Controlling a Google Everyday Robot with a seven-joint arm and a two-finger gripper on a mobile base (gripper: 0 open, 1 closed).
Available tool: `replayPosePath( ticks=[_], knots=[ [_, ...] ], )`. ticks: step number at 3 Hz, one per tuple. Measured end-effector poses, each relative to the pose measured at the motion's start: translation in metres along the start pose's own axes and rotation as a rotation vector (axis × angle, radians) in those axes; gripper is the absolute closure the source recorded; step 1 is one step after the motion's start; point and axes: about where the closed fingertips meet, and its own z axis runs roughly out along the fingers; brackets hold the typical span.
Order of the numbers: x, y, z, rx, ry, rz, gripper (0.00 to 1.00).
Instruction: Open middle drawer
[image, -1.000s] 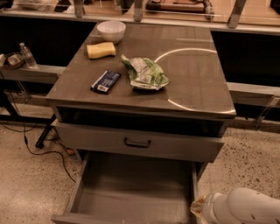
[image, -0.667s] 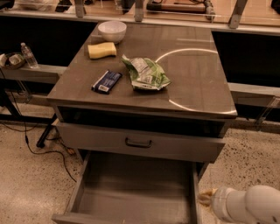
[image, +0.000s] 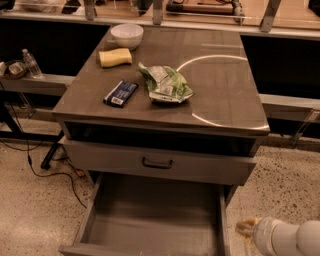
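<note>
While my gripper (image: 244, 228) hangs low, just off the right wall of the pulled-out middle drawer (image: 150, 220), it touches nothing that I can see; whether it is open or closed I cannot tell. Up and to the left of it lies the top drawer (image: 200, 167), its front close to the cabinet and its small dark handle (image: 157, 163) well apart from the gripper. Farther up, on the cabinet top (image: 225, 95), are a green bag (image: 165, 85), a dark packet (image: 120, 93), a yellow sponge (image: 115, 57) and a white bowl (image: 127, 35). Judgement: the task looks all but done; the drawer is open and my gripper is drawing away.
</note>
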Motion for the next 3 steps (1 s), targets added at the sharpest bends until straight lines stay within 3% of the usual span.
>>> replayPosePath(
  ticks=[1, 3],
  knots=[
    [-0.007, -0.045, -0.025, 0.14, -0.018, -0.053, 1.0],
    [-0.004, -0.159, -0.114, 0.492, -0.034, -0.14, 1.0]
  ],
)
